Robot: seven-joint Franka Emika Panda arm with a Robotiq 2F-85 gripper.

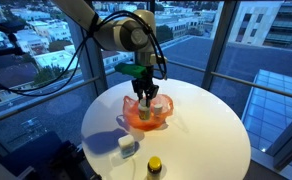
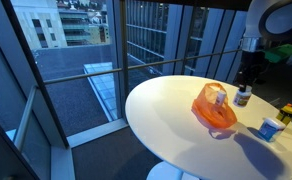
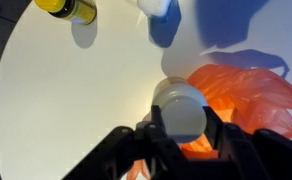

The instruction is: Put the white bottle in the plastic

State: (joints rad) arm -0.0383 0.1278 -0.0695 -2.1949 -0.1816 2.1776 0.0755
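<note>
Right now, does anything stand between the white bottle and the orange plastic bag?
Nothing visible does. The gripper holds the white bottle right beside the orange plastic bag; the yellow-capped bottle stands well away.

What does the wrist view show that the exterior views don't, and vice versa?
Wrist only: the view straight down on the white bottle held between the fingers of the claw, at the edge of the bag. Exterior only: the arm, the full round outline of the table, the windows and the city outside. Both: the orange bag, the yellow-capped bottle and bare table.
</note>
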